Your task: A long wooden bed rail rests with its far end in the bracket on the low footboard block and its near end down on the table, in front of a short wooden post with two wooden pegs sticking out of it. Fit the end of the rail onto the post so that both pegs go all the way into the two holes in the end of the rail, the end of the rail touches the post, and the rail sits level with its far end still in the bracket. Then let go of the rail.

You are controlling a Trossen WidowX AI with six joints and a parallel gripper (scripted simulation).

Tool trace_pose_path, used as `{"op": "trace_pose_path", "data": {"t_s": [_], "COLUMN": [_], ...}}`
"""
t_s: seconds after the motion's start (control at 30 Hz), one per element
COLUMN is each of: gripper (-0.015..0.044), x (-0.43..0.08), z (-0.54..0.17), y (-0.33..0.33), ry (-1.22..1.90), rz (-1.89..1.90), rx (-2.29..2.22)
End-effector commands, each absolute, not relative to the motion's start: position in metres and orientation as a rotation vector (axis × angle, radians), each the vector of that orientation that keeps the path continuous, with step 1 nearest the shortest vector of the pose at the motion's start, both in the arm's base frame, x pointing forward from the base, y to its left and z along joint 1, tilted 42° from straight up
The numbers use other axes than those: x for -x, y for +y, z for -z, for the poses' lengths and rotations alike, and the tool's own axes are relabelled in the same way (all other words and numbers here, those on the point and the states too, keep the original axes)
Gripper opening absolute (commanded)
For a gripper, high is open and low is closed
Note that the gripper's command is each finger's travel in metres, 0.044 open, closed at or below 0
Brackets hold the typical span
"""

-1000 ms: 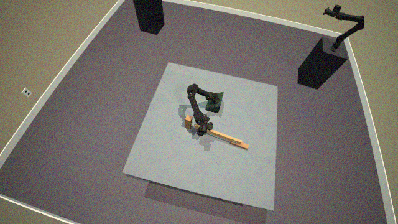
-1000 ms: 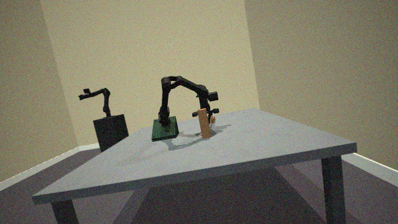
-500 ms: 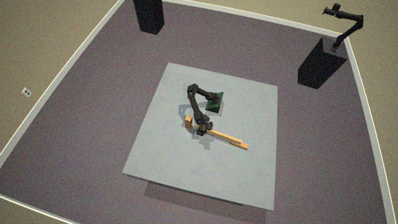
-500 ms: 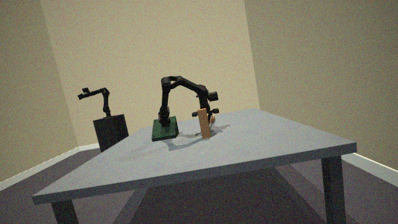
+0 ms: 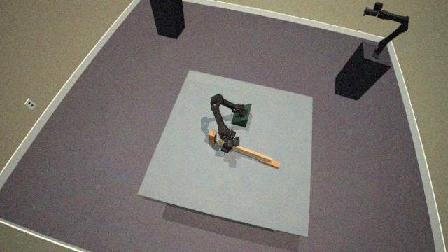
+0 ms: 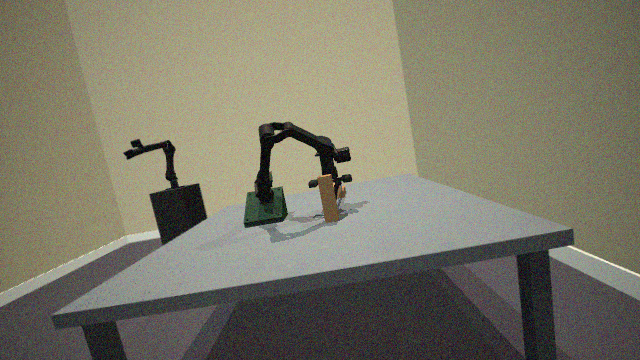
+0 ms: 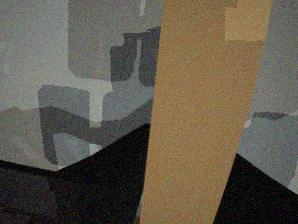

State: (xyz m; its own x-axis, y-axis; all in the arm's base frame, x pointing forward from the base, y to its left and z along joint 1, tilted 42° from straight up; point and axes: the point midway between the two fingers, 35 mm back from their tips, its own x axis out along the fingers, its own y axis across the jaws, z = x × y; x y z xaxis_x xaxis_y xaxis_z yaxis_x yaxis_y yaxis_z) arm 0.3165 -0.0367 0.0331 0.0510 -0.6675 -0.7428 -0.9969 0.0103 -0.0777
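The rail (image 5: 253,152) lies across the middle of the table (image 5: 196,182), running from the gripper (image 5: 227,146) out to the footboard block (image 5: 276,163) at its far end. The top view alone shows this full length, with the post (image 5: 212,137) standing just beside the rail's near end; whether the two touch cannot be told, as the gripper covers that end. The exterior view shows the post (image 6: 328,198) upright in front of the gripper (image 6: 340,192), hiding nearly all of the rail. The wrist view shows only the rail (image 7: 200,136) as a broad wooden band running up the frame between the dark fingers, with the block (image 7: 249,10) at its top; pegs and holes are not visible in any view.

The gripper is clamped on the rail near its post end. The arm rises from the green base plate (image 5: 241,117), bends over at the elbow and reaches down, wrist pointing at the table.
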Motion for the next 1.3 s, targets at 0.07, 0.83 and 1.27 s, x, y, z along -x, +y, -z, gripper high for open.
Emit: {"op": "trace_pose_path", "data": {"t_s": [0.07, 0.83, 1.27], "gripper": [0.0000, 0.0000, 0.0000], "x": [-0.3167, -0.3162, -0.3160], "z": [-0.0345, -0.0387, -0.0425], "y": [-0.0380, -0.0436, -0.0455], "ry": [1.673, 1.673, 1.673], "rz": [-0.691, -0.690, -0.690], "rx": [1.724, 1.724, 1.724]}}
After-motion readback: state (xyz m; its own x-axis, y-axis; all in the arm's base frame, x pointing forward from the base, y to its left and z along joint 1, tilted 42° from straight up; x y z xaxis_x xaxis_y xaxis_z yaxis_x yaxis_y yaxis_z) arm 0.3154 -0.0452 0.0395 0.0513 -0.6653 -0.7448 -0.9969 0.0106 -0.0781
